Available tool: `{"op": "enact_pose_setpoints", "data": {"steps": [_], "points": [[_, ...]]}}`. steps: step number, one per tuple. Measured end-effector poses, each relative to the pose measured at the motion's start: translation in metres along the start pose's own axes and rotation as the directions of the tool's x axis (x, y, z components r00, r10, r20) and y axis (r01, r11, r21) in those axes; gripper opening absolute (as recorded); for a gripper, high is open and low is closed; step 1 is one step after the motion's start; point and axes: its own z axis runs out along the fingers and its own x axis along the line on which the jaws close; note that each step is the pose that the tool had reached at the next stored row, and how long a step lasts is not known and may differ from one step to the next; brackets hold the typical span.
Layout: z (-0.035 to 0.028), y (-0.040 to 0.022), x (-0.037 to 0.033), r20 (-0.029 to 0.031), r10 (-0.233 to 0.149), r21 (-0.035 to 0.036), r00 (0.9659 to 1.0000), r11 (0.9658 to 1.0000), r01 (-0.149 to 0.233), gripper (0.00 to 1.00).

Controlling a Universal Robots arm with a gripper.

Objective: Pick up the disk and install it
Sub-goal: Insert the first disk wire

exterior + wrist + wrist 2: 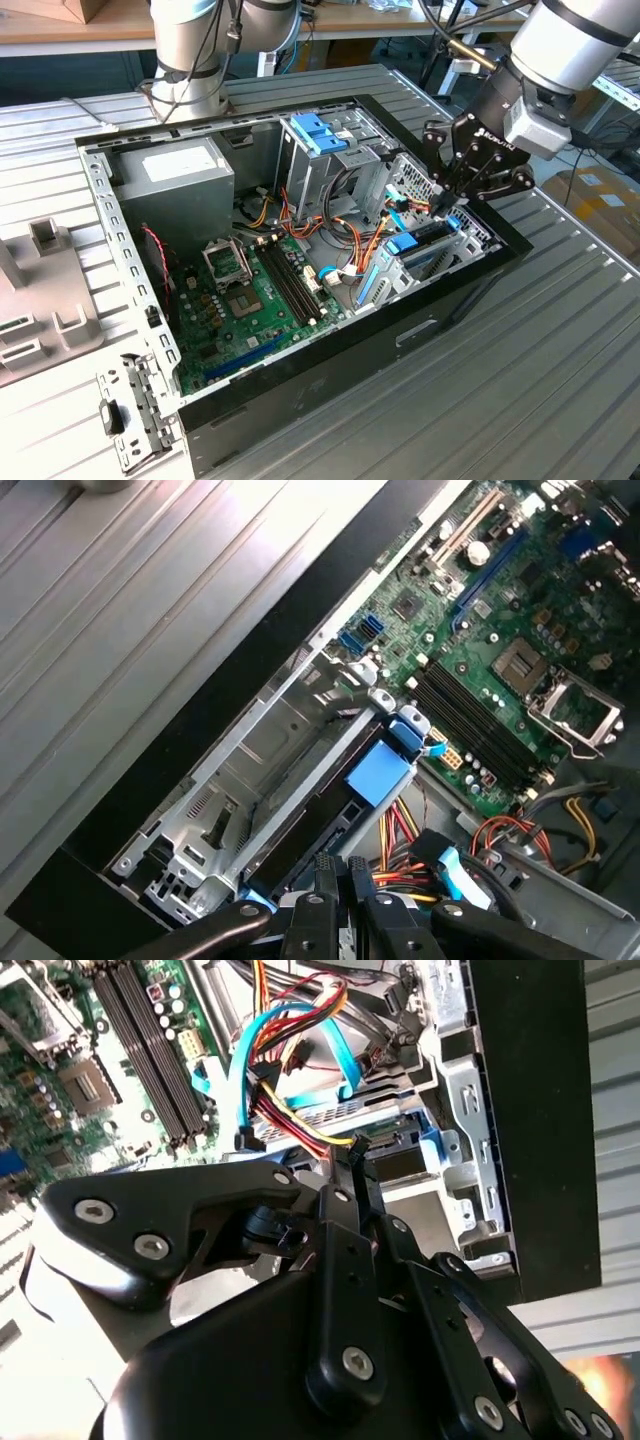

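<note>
My pincer [447, 203] is closed, empty, at the drive cage [425, 250]; I'd press gently, square to the disk [300, 840]

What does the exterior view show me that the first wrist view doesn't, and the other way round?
Exterior view: the whole open computer case, the grey power-supply box and a robot arm's base behind it. First wrist view: a close look into the metal drive bay along the case's black edge, with its blue plastic tab. Shared: the green motherboard, the coloured cables and the black hand at the bay.
</note>
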Motion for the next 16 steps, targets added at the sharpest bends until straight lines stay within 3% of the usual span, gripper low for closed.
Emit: {"op": "enact_pose_setpoints", "data": {"steps": [4, 9, 13, 16], "points": [[0.0001, 0.0000, 0.0000, 0.0011, 0.059, 0.0061, 0.9982, 0.9982, -0.059, 0.17], [0.0002, 0.0000, 0.0000, 0.0025, 0.122, 0.0124, 0.9926, 0.9925, -0.122, 0.17], [0.0004, 0.0000, 0.0000, 0.0041, 0.172, 0.0175, 0.9850, 0.9849, -0.172, 0.17], [0.0005, 0.0000, 0.0000, 0.0059, 0.223, 0.0225, 0.9749, 0.9746, -0.223, 0.17]]}}
